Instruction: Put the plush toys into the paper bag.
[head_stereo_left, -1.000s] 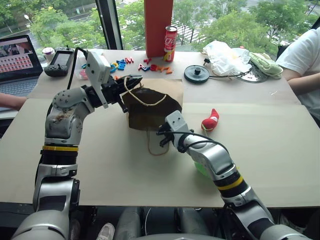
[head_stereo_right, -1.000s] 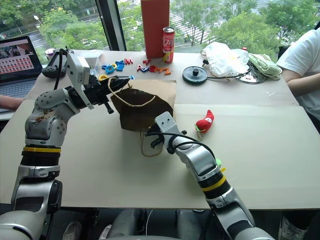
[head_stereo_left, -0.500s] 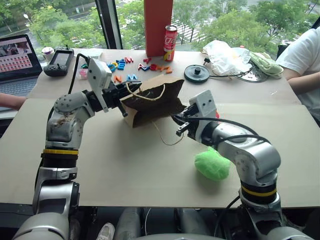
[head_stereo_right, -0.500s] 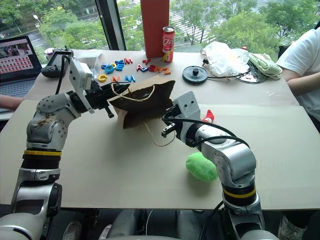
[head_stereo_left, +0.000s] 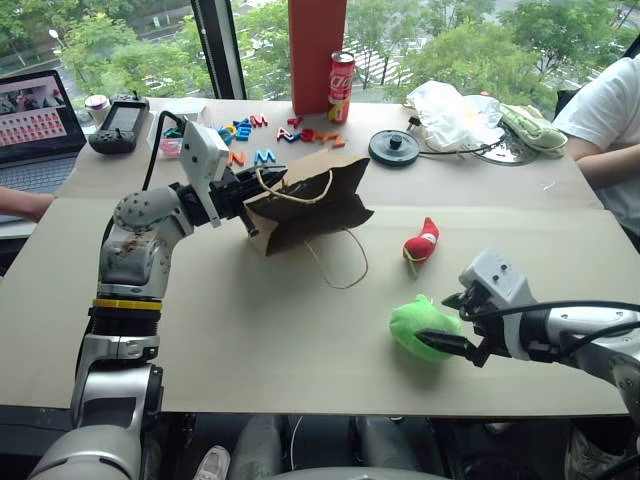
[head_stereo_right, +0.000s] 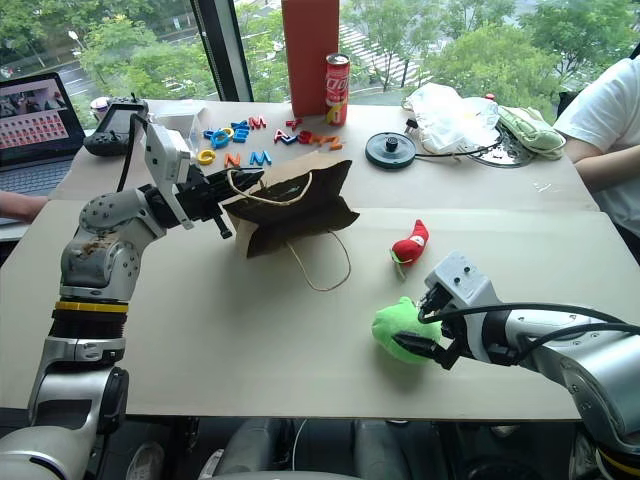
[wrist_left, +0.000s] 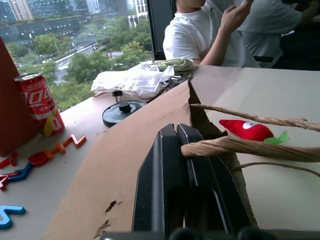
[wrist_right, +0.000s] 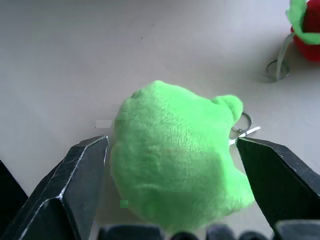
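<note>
The brown paper bag (head_stereo_left: 318, 205) lies on its side on the table, mouth toward the front right. That gripper is shut on the bag's rim beside a cord handle (wrist_left: 240, 146). The bright green plush toy (head_stereo_left: 418, 326) sits near the table's front edge. My right gripper (head_stereo_left: 446, 322) is open, with one finger on each side of the green plush (wrist_right: 175, 165) and close to it. The red chili plush toy (head_stereo_left: 421, 240) lies on the table between the bag and the green one.
Colourful plastic letters (head_stereo_left: 250, 130), a red can (head_stereo_left: 341, 75) and a tall orange box (head_stereo_left: 317, 45) stand behind the bag. A white plastic bag (head_stereo_left: 450, 112) and a black disc (head_stereo_left: 393, 147) lie at the back right. A laptop (head_stereo_left: 35, 120) sits far left, a person (head_stereo_left: 610, 110) far right.
My right gripper left the bag's lower handle, swung toward the front and to the right to the green plush, and opened. The handle cord now lies loose on the table. The left gripper keeps its hold.
</note>
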